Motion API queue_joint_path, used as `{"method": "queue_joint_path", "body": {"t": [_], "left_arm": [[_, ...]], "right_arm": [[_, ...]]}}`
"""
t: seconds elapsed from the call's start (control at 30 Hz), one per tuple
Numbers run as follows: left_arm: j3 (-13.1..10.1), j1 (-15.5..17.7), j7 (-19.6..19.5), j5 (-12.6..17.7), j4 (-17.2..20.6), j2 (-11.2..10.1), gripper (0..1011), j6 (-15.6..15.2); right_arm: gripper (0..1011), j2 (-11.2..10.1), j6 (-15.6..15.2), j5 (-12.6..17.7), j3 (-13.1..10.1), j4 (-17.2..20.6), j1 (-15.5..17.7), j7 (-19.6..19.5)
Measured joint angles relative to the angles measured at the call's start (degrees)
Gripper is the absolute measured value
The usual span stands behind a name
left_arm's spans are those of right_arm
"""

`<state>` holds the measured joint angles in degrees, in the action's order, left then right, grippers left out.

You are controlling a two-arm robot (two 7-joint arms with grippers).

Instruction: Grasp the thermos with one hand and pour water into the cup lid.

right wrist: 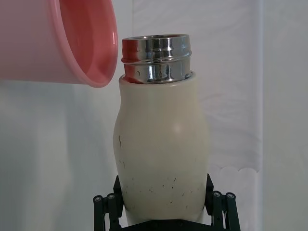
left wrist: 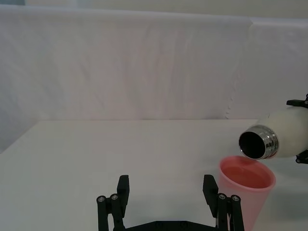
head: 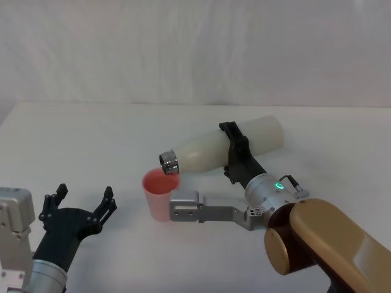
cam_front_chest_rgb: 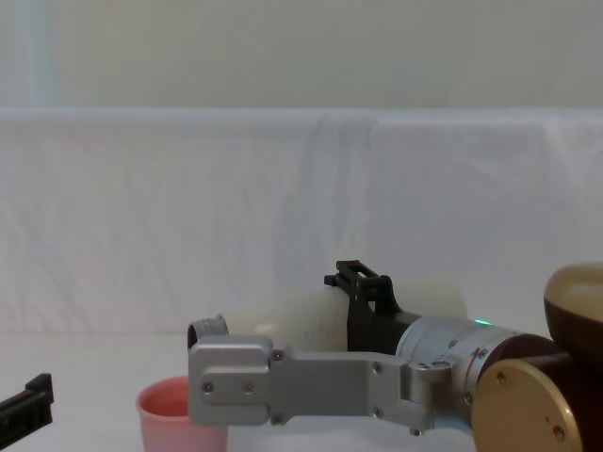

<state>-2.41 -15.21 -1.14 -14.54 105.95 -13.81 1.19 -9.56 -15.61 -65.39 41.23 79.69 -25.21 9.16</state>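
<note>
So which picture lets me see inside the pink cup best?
The left wrist view: the cup lid stands upright with its open top facing the camera. The head view shows it smaller, the right wrist view catches part of its rim, and the chest view sees its side.

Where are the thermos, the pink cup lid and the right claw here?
thermos point(head: 211, 152): head view, on the cream body, tipped toward the cup.
pink cup lid point(head: 157, 200): head view, on its outer wall.
right claw point(head: 235, 152): head view, midway between fingertips, clamped around the thermos.
</note>
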Motion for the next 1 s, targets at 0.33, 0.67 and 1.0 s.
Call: {"method": "queue_joint_path", "body": {"t": [0.33, 0.67, 1.0], "left_arm": [[0.0, 0.0, 0.0, 0.0, 0.0, 0.0, 1001, 0.0], [0.0, 0.0, 0.0, 0.0, 0.0, 0.0, 1001, 0.0], [0.0, 0.0, 0.0, 0.0, 0.0, 0.0, 1001, 0.0]], "right_arm": [[953, -0.1, 0.0, -0.3, 0.2, -0.1, -0.2, 0.0], [953, -0.2, 0.0, -0.6, 0.3, -0.1, -0.4, 0.1], [953, -0.3, -0.1, -0.9, 0.5, -0.1, -0.5, 0.2]]}}
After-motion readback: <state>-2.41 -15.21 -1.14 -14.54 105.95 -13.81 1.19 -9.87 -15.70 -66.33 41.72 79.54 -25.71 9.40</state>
